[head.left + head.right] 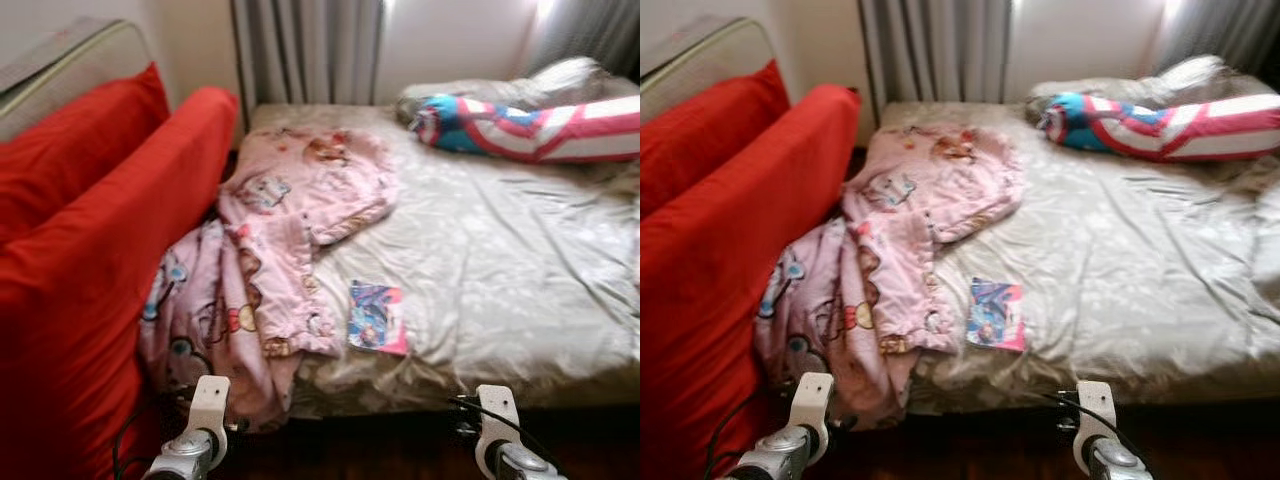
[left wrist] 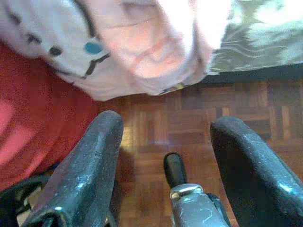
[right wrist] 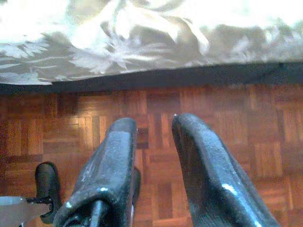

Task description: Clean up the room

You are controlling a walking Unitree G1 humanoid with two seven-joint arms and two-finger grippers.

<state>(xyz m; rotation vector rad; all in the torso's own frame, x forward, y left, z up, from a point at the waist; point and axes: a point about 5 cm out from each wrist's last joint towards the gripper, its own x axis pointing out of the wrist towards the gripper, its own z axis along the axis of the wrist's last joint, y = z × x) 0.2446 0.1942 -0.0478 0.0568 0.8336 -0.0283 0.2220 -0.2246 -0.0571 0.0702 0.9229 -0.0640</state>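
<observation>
The robot stands at the near edge of the bed (image 1: 520, 300), left gripper (image 2: 165, 142) spread wide, right gripper (image 3: 154, 142) narrowly parted, both empty, seemingly approaching the pink blanket (image 1: 270, 250) slumped off the left side, which likely needs gathering next.

Both arms low, grippers pointing steeply down. Left gripper (image 2: 165, 137) fingers spread wide, nothing between them. Right gripper (image 3: 154, 137) fingers apart with a narrow gap, nothing held. Left wrist (image 1: 208, 405) and right wrist (image 1: 497, 412) level with each other, well apart.
</observation>
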